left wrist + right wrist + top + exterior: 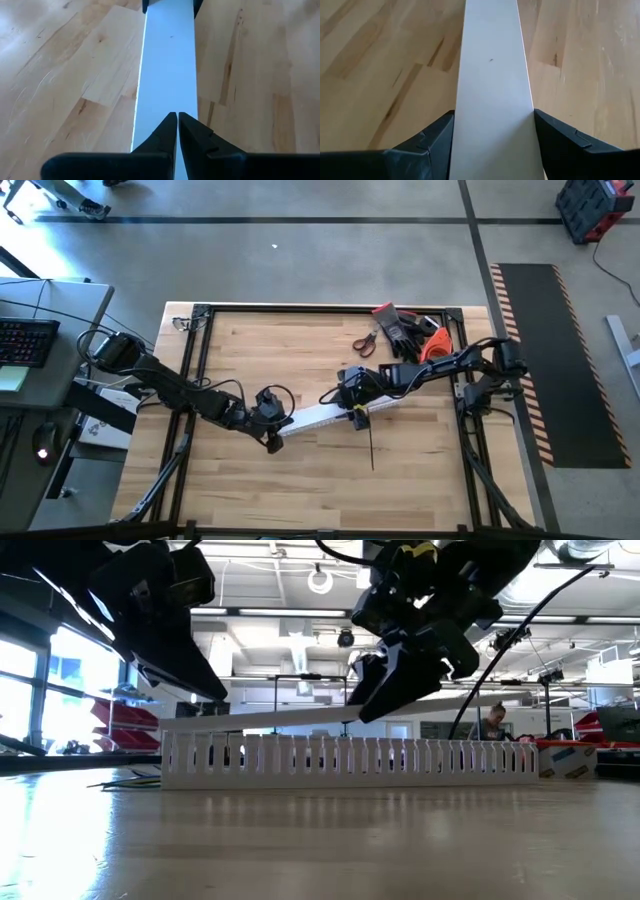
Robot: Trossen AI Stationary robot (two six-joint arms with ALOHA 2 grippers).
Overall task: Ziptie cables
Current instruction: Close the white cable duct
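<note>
Spanning the centre of the high view, a light wooden table (250, 370) is seen carrying a long white slotted plastic channel (350, 755), over which a flat white plastic cover strip (492, 85) is held. The strip is clasped across its width by the right gripper (492, 137); the left gripper (177, 132) is clenched at its other end. Black cables are visible on both arms. Misalignment could let the strip slip sideways
</note>
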